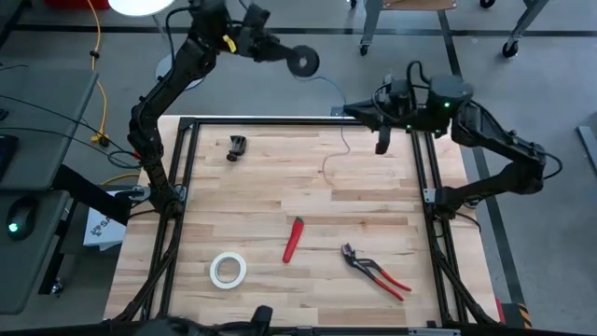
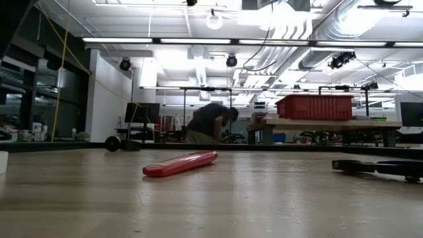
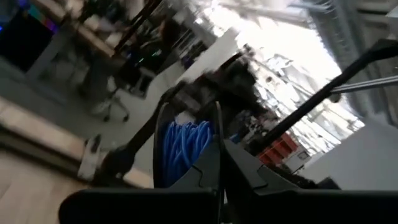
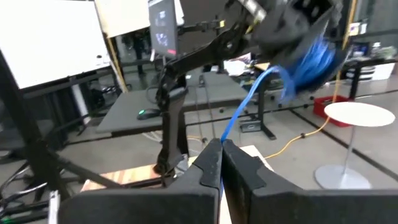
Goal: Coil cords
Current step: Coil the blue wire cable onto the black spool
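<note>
My left gripper is raised beyond the table's far edge and is shut on the small black round spool. The spool is wound with blue wire. The thin blue wire runs slack from the spool down to my right gripper, which is shut on it. My right gripper stands over the table's far right part. A loose stretch of wire trails down and curls on the wood near the far middle. My left gripper holds the spool at its near rim, by one flange; its own fingers hide the exact place. The spool is lifted clear, high above the table, its wound core showing between the flanges. My right gripper pinches the wire between its two fingertips, a single strand. The wire rises slack from the fingertips toward the spool.
On the table lie a black clamp, a red-handled knife, red-handled pliers and a white tape roll. A yellow cable runs off the table at far left. A person bends over beyond the table.
</note>
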Action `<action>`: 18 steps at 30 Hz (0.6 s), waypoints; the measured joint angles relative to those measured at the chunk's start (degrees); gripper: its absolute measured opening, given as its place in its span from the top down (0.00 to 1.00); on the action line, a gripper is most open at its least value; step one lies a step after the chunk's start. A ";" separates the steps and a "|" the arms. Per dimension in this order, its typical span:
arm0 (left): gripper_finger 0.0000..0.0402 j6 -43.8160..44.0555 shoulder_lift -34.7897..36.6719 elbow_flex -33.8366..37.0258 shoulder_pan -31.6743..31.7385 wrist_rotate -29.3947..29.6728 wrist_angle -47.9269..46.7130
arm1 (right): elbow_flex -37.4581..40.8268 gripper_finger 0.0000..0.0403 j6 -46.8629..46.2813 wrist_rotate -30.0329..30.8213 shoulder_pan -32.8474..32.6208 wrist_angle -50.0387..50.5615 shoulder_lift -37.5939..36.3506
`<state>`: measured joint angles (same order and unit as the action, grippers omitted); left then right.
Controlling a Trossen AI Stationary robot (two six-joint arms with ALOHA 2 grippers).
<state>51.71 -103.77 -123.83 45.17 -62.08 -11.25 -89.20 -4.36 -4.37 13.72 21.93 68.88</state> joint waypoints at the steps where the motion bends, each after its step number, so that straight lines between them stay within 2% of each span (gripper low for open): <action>1: 1.00 -1.77 0.00 0.00 0.00 0.04 -2.75 | 0.01 1.00 0.23 0.28 0.23 0.05 -0.24; 9: 1.00 -14.72 0.00 0.00 -0.47 4.62 -17.65 | 0.00 1.00 0.33 0.35 2.01 -0.15 -2.50; 12: 1.00 -14.65 0.00 0.00 -1.40 3.24 -19.38 | 0.00 1.00 0.33 0.74 2.56 -0.11 -3.03; 15: 1.00 -12.70 0.14 0.00 -3.13 -0.80 -18.80 | -0.01 1.00 0.35 0.91 2.82 -0.15 -3.32; 18: 1.00 -12.06 0.47 0.00 -5.32 -1.34 -18.42 | 0.00 1.00 0.46 0.91 2.82 -0.15 -3.32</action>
<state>39.65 -103.29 -123.83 39.85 -63.42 -29.67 -89.20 -3.90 -3.46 16.53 21.78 65.56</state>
